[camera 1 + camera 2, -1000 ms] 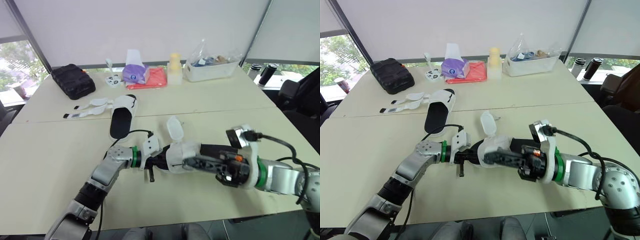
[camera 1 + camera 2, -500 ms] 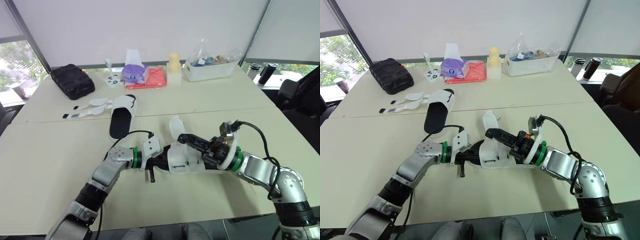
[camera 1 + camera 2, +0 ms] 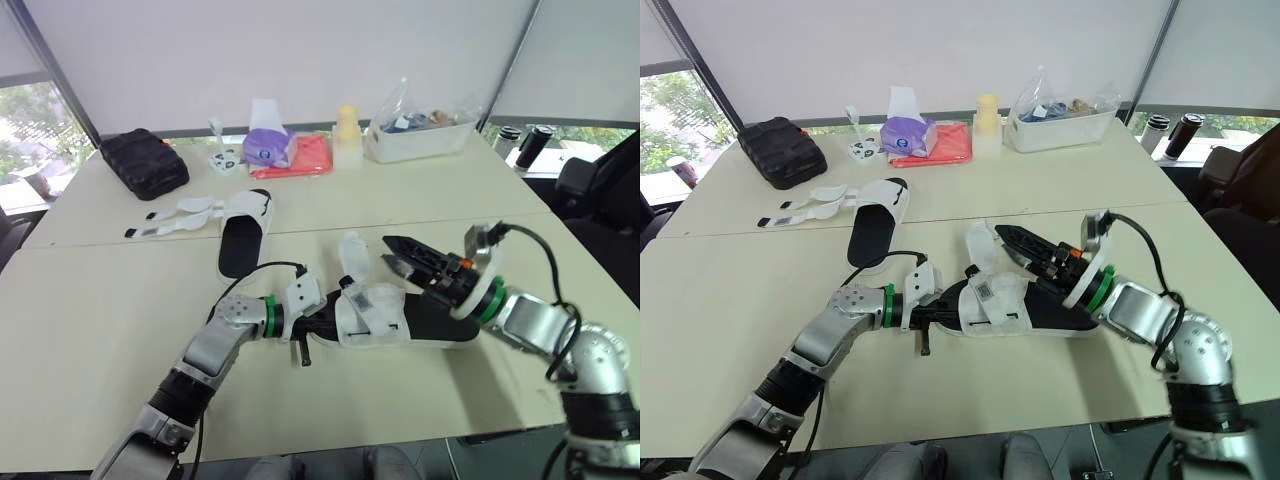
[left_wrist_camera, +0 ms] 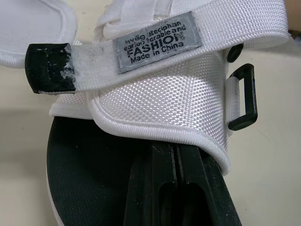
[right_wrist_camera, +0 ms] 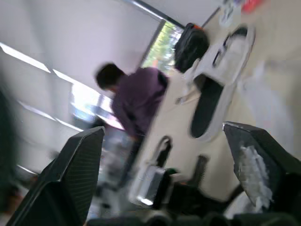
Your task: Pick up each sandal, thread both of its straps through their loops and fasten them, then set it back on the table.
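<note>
The left gripper (image 4: 176, 162) has its two fingers closed together, slid in under the white upper of the sandal (image 3: 400, 320) and lying flat on the black insole. Their tips are hidden, so I can't tell whether they pinch anything. The right gripper (image 3: 398, 253) hovers just above the sandal, fingers spread wide with nothing between them.

The sandal sits on the table (image 3: 100, 320) between the two arms. A labelled strap (image 4: 155, 40) lies across its upper with the black tip loose at one side, well apart from the black loop (image 4: 244, 96) on the other side. The other strap (image 3: 350, 255) stands up beside the right gripper.

The second sandal (image 3: 240, 235) lies farther back to the left, straps splayed out flat. Along the far edge are a black bag (image 3: 145, 160), tissues (image 3: 265, 145), a red cloth (image 3: 315, 155), a bottle (image 3: 347, 135) and a clear bin (image 3: 420, 135). A person (image 5: 136, 99) in purple stands beyond the table.
</note>
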Motion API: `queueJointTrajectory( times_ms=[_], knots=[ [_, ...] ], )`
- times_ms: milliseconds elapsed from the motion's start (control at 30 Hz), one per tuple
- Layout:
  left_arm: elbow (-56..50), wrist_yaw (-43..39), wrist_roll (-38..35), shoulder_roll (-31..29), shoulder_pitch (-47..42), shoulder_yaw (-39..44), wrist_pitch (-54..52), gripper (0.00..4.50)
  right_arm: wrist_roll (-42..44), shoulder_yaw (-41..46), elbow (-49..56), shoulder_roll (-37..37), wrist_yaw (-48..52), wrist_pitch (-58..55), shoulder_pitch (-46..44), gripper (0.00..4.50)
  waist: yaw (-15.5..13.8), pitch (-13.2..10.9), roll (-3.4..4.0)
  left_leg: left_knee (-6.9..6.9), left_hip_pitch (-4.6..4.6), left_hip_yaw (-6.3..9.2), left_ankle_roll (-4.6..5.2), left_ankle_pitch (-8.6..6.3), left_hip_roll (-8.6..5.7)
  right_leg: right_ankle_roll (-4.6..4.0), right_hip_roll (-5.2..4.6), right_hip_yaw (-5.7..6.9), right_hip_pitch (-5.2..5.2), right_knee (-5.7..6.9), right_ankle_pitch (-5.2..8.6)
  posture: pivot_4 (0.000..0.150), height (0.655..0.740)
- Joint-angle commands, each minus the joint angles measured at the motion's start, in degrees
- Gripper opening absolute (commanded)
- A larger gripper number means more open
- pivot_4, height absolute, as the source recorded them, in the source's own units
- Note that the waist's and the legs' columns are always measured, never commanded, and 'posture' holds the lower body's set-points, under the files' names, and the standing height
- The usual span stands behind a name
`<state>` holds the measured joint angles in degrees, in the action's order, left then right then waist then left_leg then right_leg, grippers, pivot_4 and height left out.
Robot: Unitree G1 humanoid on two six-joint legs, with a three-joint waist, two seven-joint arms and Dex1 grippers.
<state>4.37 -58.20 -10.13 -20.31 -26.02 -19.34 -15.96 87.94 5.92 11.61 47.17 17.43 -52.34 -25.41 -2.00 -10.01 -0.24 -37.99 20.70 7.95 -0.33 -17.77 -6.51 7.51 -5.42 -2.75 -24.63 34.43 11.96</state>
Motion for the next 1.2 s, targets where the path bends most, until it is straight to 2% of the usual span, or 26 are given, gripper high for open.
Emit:
queueJointTrajectory(
  times_ms=[33, 133, 267, 433, 833, 1200],
  knots=[
    [0.2, 0.0, 0.4, -0.2, 0.1, -0.2, -0.3, 0.0, -21.7, -9.3, 4.1, 7.6, 15.6, 3.3, -5.0, 4.44, 0.0, 0.0, -0.04, 0.03, 0.0, 0.04, 0.0, 0.0, 0.03, 0.0, 0.05, 0.03, 0.01, -0.02, 0.0, 0.15, 0.74],
    [1.2, -0.1, 0.6, 0.4, -0.4, -0.5, 0.2, 0.0, -33.8, -18.5, 1.5, 10.1, 27.4, 5.2, -9.4, 4.44, -0.1, 0.0, -0.08, 0.03, -0.01, 0.05, 0.0, -0.01, 0.18, 0.0, 0.14, 0.09, 0.08, -0.11, 0.0, 0.15, 0.74],
    [2.1, 0.0, 0.8, 0.8, -0.8, -0.5, 0.5, 0.0, -36.8, -21.4, -1.5, 7.8, 35.6, 2.1, -13.4, 4.44, -0.2, 0.0, -0.08, -0.03, 0.04, 0.01, 0.0, -0.01, 0.1, 0.06, 0.03, 0.04, 0.06, -0.11, -0.05, 0.15, 0.74],
    [2.3, -0.2, 0.8, 0.6, -1.0, -0.3, 0.8, 0.0, -41.8, -24.2, -4.2, 4.7, 39.9, -1.8, -17.7, 4.44, -0.3, 0.0, -0.08, -0.04, 0.07, 0.08, -0.01, -0.01, 0.06, 0.05, -0.01, 0.05, 0.04, -0.13, -0.07, 0.15, 0.74],
    [2.1, 0.4, 0.9, 1.0, -0.7, -0.4, 0.7, 0.0, -52.8, -27.1, -9.6, -2.6, 41.1, -6.3, -22.0, 4.44, -0.3, 0.0, -0.08, -0.04, 0.19, 0.08, -0.04, 0.01, 0.04, 0.01, -0.02, 0.05, -0.06, -0.14, -0.12, 0.15, 0.74],
    [1.9, 0.9, 1.0, 1.5, -0.4, -0.4, 0.7, 0.0, -58.6, -27.9, -13.5, -6.4, 41.5, -9.7, -25.5, 4.44, -0.2, 0.0, -0.07, -0.04, 0.2, 0.1, -0.08, 0.03, 0.01, 0.0, -0.03, 0.05, -0.07, -0.14, -0.13, 0.15, 0.74]
  ],
)
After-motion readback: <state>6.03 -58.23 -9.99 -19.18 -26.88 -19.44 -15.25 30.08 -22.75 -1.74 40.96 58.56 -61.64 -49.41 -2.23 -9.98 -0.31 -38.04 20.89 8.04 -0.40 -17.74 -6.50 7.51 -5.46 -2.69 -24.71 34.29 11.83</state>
